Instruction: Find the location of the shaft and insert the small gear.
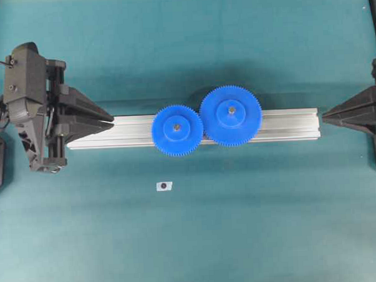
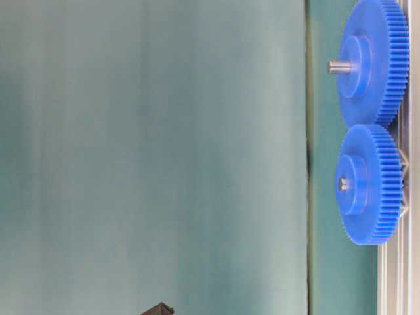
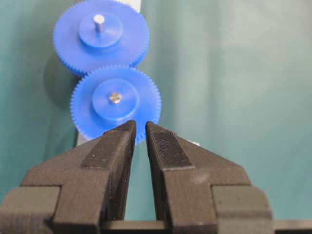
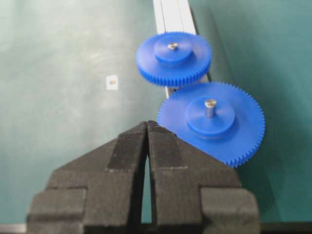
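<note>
The small gear [image 1: 177,129] sits on the aluminium rail [image 1: 287,124] near the middle of the bench [image 1: 192,241], already seated on the shaft [image 3: 115,97], whose tip shows in its hub. Its teeth meet those of the larger blue gear [image 1: 230,115] beside it. A small white tag [image 1: 164,186] lies apart toward the bench's near edge. The left pincer [image 1: 111,122] is at the rail's left end, jaws slightly parted and empty. The right pincer [image 4: 147,124] has its jaws closed on nothing.
</note>
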`<control>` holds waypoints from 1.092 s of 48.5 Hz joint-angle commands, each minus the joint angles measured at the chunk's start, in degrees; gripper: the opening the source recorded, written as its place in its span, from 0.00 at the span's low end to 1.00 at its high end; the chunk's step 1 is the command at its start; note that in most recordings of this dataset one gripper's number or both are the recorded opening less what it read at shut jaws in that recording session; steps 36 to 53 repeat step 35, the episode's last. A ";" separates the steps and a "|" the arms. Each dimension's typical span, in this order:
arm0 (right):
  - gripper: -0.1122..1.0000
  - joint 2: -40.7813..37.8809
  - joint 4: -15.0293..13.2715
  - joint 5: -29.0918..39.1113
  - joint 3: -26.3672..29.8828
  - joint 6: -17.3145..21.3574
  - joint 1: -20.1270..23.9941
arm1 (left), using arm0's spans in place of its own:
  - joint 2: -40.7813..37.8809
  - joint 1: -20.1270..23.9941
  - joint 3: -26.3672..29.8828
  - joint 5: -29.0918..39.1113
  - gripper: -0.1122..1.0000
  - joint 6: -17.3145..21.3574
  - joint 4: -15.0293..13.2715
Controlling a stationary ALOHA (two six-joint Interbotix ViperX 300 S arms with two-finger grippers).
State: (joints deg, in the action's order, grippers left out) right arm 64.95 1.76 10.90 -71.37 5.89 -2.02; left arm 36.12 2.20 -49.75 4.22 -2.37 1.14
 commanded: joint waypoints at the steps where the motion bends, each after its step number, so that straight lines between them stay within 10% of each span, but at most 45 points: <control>1: 0.16 -0.53 0.09 -0.53 0.62 0.44 -0.09 | 0.26 -0.09 0.53 -0.26 0.26 -0.09 0.09; 53: 0.16 -0.53 0.09 -0.53 0.53 0.44 -0.09 | 0.18 -0.09 0.00 -0.26 0.26 -0.09 0.18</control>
